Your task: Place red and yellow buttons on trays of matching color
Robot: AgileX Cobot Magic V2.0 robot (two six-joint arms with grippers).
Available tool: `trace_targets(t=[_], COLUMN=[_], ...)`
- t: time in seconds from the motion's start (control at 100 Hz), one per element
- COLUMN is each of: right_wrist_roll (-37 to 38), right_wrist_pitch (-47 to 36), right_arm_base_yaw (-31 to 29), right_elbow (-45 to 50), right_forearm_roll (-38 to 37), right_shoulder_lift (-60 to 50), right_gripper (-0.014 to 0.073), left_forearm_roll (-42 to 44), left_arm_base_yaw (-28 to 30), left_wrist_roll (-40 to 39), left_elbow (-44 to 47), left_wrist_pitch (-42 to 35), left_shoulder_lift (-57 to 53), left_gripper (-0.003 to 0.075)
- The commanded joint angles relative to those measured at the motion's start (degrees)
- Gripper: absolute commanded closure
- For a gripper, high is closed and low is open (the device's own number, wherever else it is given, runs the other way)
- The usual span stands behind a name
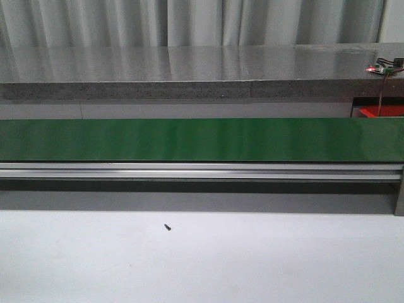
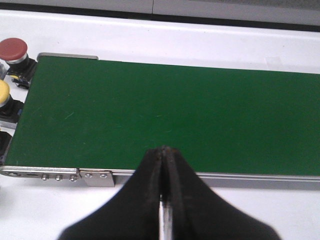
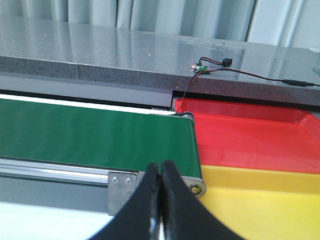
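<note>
Both tools, left tool (image 2: pixel 164 150) and right tool (image 3: pixel 160 167), hover clenched and empty over the green belt (image 1: pixel 202 139), while rigid, likely slick-capped red button (image 2: pixel 13 48) and yellow button (image 2: pixel 3 92), best pinched across their caps, sit off the belt's end.

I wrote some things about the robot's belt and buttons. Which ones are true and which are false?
1. The conveyor belt is green. True.
2. A red button and a yellow button sit beside one end of the belt. True.
3. The left gripper is holding a button. False: its fingers are pressed together with no button between them.
4. The red tray and the yellow tray are far apart. False: they lie side by side at the belt's end.
5. A button is riding on the belt. False: the belt surface is bare in every view.
6. The right gripper is shut. True.
</note>
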Motion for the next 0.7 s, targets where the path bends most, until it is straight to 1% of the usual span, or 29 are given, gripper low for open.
trace_targets(t=[0.0,0.11,0.17,0.26,0.48,0.57,0.64,0.69], right_wrist_roll=[-0.2,-0.2,-0.2,-0.2,-0.2,-0.2,-0.2,-0.2], right_wrist_pitch=[-4.6,-4.6,-4.6,-4.6,-4.6,-4.6,-4.6,-4.6], right_arm_base_yaw=[0.1,0.1,0.1,0.1,0.1,0.1,0.1,0.1], right_elbow=[-1.1,-1.1,-1.1,-1.1,-1.1,-1.1,-1.1,-1.1], right_forearm_roll=[0.1,0.1,0.1,0.1,0.1,0.1,0.1,0.1], right_shoulder_lift=[-0.8,-0.8,-0.8,-0.8,-0.8,-0.8,-0.8,-0.8], right_gripper=[0.066,0.066,0.066,0.066,0.066,0.066,0.066,0.066], left_forearm_roll=[-0.7,-0.7,-0.7,-0.8,-0.8,0.4,1.8,2.1], left_arm_base_yaw=[0.1,1.8,3.7,8.2,20.9,25.2,28.0,29.7], left_wrist_roll=[-0.5,-0.6,-2.4,-4.1,-4.3,-4.3,-4.3,-3.7], left_elbow=[-2.4,-3.5,-3.9,-4.6,-5.3,-5.3,-5.3,-5.3], left_wrist_pitch=[-3.0,-1.5,-1.0,0.3,5.8,7.2,8.0,8.6], left_shoulder_lift=[0.8,2.5,2.9,3.1,3.1,3.1,3.3,3.6], left_gripper=[0.074,0.074,0.074,0.074,0.0739,0.0736,0.0697,0.0621])
